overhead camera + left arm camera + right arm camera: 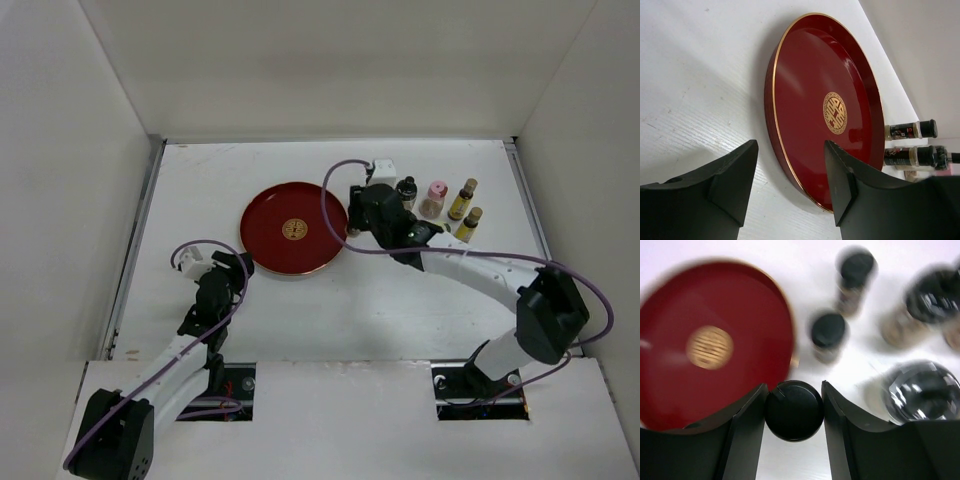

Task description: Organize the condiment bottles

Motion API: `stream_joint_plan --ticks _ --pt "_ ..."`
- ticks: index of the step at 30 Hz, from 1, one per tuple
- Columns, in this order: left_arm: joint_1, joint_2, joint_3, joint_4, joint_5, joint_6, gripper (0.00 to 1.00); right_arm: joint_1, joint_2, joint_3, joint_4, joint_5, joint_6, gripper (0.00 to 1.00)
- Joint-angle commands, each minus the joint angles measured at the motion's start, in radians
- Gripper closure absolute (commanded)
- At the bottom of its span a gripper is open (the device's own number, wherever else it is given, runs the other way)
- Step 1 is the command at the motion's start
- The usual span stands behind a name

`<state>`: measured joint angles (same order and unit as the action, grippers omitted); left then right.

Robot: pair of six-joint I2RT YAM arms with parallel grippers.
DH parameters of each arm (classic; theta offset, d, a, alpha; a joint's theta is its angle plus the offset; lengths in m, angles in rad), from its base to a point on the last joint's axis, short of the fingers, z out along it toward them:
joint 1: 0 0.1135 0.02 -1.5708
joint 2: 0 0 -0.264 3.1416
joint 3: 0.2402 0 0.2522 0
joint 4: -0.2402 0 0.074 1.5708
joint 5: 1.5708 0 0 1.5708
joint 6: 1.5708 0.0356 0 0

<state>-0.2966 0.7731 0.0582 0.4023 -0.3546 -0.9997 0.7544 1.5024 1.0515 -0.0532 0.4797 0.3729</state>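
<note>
Pinching a black-capped jar [794,412]: right gripper [794,386], one finger pressed to each side of the cap, seen from above in the wrist view. Jar is held up in the air by the right rim of the red tray [670,390], well above the table, not in the tray. Wrist pic blurred. Past the held jar are a 2nd dark-capped jar [828,332] near the tray rim, a 3rd dark-capped jar [855,270] further off, and a clear-topped jar [922,390] beside the right finger. Labels unreadable.

Top view: right arm reaches to the tray's right edge, its wrist hiding the held jar. Just right of it, upright on the white table [250,330], in a loose cluster: dark-capped bottle [406,192], pink-capped jar [434,198], yellowish bottle [462,200], second yellowish bottle [470,224] a bit nearer the arm bases.

Left gripper [790,150]: fingers spread, nothing between them, low over the table by the tray's near-left rim, apart from all bottles.
</note>
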Motion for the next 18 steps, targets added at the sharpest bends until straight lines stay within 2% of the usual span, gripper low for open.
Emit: stream_joint_plan --ticks 1,11,18 --pt "0.003 -0.012 -0.038 0.052 -0.003 -0.028 0.49 0.029 0.062 0.187 0.072 -0.076 -0.008 0.65" --pt "0.014 0.006 -0.038 0.047 -0.006 -0.028 0.51 0.084 0.589 0.815 0.078 -0.184 -0.052 0.67" --pt "0.014 0.015 -0.035 0.052 -0.003 -0.03 0.5 0.096 0.798 1.064 0.069 -0.185 -0.074 0.68"
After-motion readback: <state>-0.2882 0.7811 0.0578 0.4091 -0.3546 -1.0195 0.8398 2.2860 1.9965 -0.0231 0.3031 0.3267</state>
